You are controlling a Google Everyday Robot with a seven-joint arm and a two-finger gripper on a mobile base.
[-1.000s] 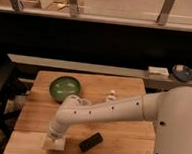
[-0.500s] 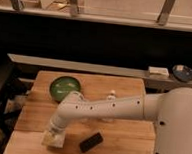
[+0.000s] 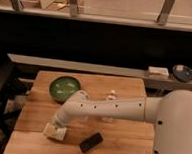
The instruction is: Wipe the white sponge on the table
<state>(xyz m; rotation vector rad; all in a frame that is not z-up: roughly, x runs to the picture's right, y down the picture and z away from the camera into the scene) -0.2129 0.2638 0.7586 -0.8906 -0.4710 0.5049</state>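
I have the gripper (image 3: 58,125) down on the sponge (image 3: 50,132) near the table's (image 3: 124,140) front-left edge; whether it clasps the sponge I cannot tell; I judge wiping begun, most of the surface left.

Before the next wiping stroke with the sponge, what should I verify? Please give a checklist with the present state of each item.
1. Gripper is at the white sponge: ok, it is low over the front left part of the table.
2. Sponge is held firmly: cannot tell, the contact is hidden.
3. Sponge is away from the table's left edge: ok, bare wood shows beside it.
4. Black bar is apart from the sponge: ok, it lies to the sponge's right with a gap.
5. Green bowl is out of the path: ok, it stands farther back.
6. White bottle is free of the arm: cannot tell, it stands right behind the arm.
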